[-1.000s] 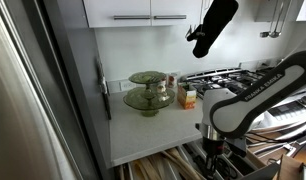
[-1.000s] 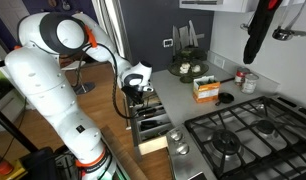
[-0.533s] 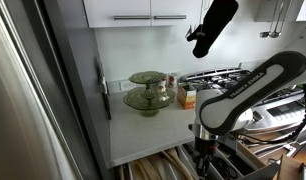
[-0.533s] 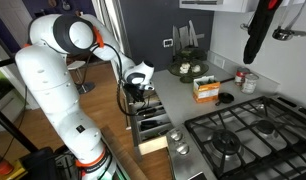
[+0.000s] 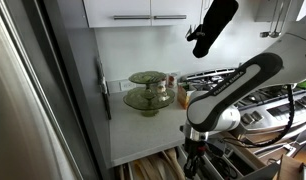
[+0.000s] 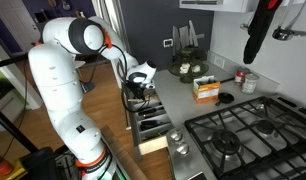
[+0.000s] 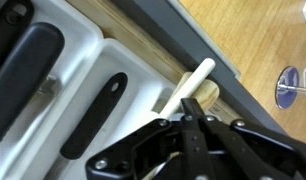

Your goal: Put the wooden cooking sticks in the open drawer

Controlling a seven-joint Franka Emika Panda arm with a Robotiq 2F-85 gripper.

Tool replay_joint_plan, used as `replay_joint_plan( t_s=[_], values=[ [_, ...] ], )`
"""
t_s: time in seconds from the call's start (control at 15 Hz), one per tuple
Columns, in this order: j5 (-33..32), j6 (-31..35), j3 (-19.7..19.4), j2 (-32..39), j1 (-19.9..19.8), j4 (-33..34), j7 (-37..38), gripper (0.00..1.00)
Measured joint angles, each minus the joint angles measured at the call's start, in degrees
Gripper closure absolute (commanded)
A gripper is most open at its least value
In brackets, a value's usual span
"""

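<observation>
Since the arm (image 5: pixel 238 90) has swung toward 9 o'clock in an exterior view, the end effector (image 7: pixel 190 122) is above the wooden cooking sticks (image 7: pixel 195 82) in the open drawer (image 7: pixel 105 45) holding dark-handled utensils (image 7: pixel 98 115).

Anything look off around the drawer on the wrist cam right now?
Yes. In the wrist view the wooden cooking stick beneath the gripper sits slantwise, its tip apparently crossing the open drawer's wooden side rim instead of lying along a compartment. The dark-handled utensils lie straight in theirs.
</observation>
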Motion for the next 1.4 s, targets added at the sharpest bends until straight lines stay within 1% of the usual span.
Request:
replay_joint_plan(
  t_s=[0.27, 0.93, 1.07, 1.27, 1.33, 1.4],
  values=[
    [1.02, 0.00, 0.80, 1.96, 0.00, 2.23, -0.81, 1.00],
    [1.04, 0.40, 2.78, 7.50, 0.10, 8.21, -0.86, 1.00],
    [1.04, 1.47, 3.15, 9.10, 0.16, 9.23, -0.85, 1.00],
    [1.04, 5.08, 3.70, 11.20, 0.23, 10.21, -0.71, 1.00],
    [1.04, 6.51, 3.79, 11.65, 0.25, 10.33, -0.63, 0.74],
    [1.04, 7.78, 3.84, 11.87, 0.25, 10.36, -0.61, 0.73]
  ],
)
